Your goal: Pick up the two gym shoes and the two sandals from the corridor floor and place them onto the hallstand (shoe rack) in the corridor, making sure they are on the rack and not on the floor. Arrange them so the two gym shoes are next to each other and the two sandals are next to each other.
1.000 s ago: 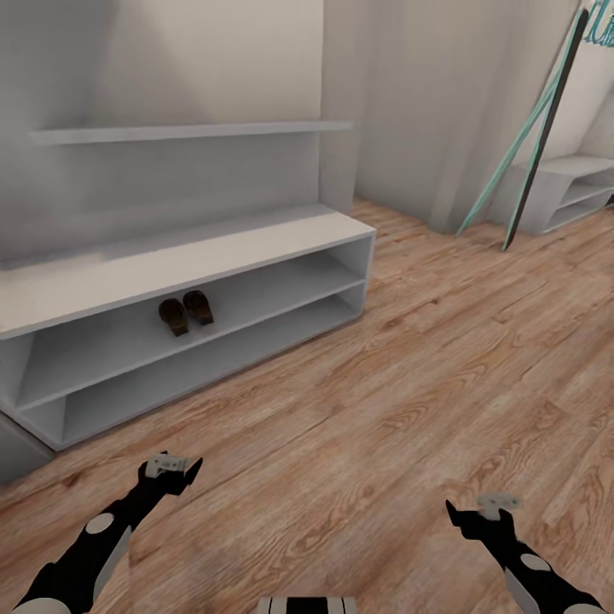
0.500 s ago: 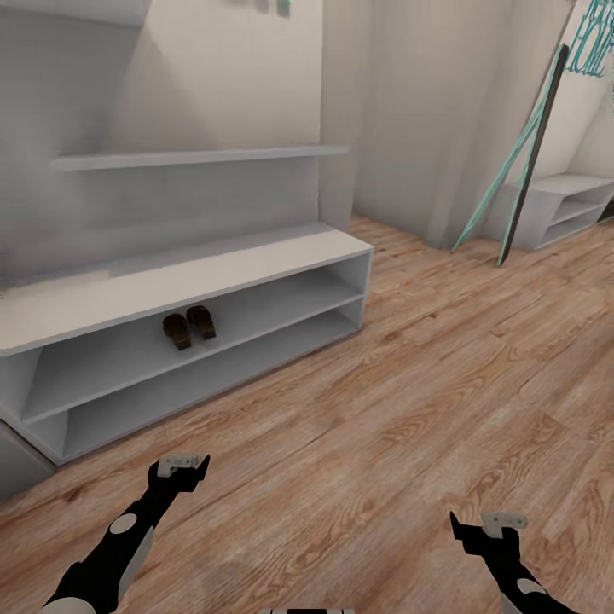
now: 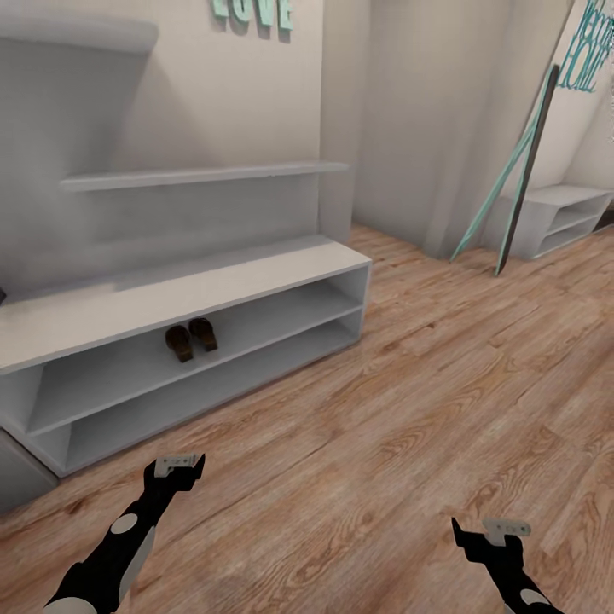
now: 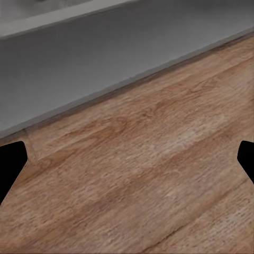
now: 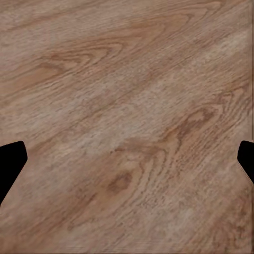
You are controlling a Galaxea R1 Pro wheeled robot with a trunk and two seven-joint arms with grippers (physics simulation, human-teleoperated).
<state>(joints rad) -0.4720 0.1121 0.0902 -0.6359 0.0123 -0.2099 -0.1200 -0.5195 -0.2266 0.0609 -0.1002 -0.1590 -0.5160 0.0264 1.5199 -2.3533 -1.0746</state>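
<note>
The pale grey hallstand (image 3: 196, 286) stands against the wall at the left, with mint LOVE letters (image 3: 252, 10) above it. Two brown sandals (image 3: 191, 338) sit side by side on its upper open tier. The gym shoes are out of view. Wood-plank corridor floor (image 3: 409, 401) spreads in front. My left gripper (image 3: 176, 467) hangs open low over the floor before the rack; in its wrist view the fingertips (image 4: 10, 164) stand wide apart over planks beside the rack's base (image 4: 106, 58). My right gripper (image 3: 495, 533) is open over bare floor (image 5: 127, 106).
A second white bench unit (image 3: 558, 213) with teal lettering above stands at the far right. A dark and teal frame (image 3: 518, 175) leans on the wall beside it. A wall corner (image 3: 337, 128) juts out behind the rack's right end.
The head camera has tilted upward, so the rack sits lower in the picture and the LOVE letters have come into view. Both arms hold about the same pose.
</note>
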